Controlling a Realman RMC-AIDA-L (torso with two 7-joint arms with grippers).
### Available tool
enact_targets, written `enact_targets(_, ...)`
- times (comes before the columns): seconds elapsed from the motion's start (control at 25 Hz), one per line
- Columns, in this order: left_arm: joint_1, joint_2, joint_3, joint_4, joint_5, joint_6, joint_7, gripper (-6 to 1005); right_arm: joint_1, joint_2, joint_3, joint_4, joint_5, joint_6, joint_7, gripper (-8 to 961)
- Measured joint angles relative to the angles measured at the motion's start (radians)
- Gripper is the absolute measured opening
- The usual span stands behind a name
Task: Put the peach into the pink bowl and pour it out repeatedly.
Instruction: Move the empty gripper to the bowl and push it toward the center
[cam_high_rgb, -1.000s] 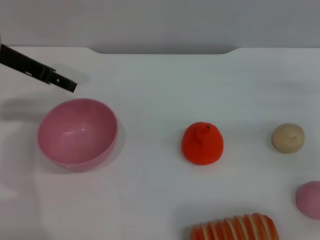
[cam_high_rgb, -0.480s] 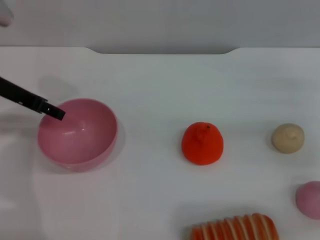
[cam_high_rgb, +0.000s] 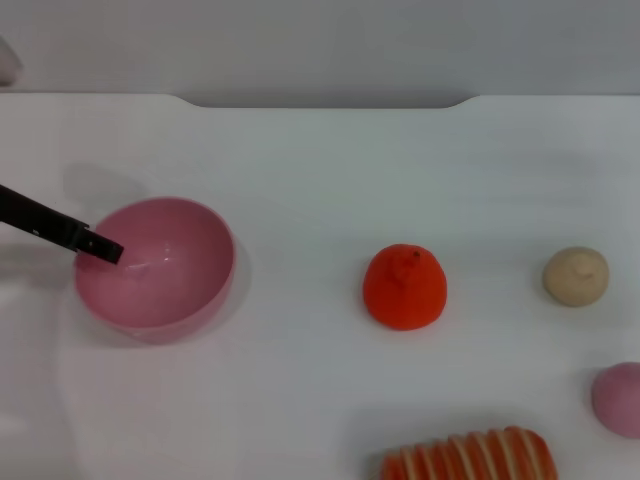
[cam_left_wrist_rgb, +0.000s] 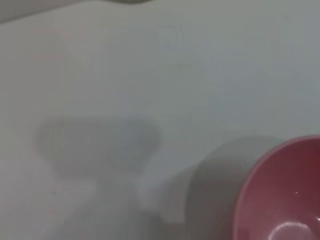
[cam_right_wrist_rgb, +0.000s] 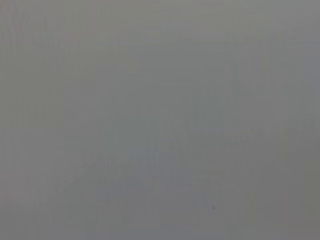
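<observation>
Left gripper (cam_high_rgb: 105, 249): my dark tip reaches over the pink bowl's left rim; whether my fingers are spread, I cannot tell.
Pink bowl (cam_high_rgb: 156, 265): upright on the tabletop (cam_high_rgb: 330, 170), left side.
Peach (cam_high_rgb: 618, 398): far right edge, well apart from the bowl.

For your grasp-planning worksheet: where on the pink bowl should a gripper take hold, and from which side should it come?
Grip the rim of the pink bowl, one finger inside the wall and one outside. It stands upright, open and empty, and its smooth round wall is probably too wide to span. Coming from above on the robot's left looks easiest: the left gripper is at that rim, and the orange-red fruit lies well clear.
</observation>
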Motion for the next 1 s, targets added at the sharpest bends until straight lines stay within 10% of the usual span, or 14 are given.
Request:
enact_targets(0.72, 0.009, -0.038, 0.023, -0.008, 0.076, -0.101, -0.02, 719, 0.006, 0.0, 0.0, 0.004, -0.002, -0.001, 0.001, 650)
enact_targets(1.0, 0.007, -0.035, 0.024, -0.007, 0.077, -0.112, -0.014, 427, 0.002, 0.0, 0.001, 0.004, 0.002, -0.001, 0.002, 649)
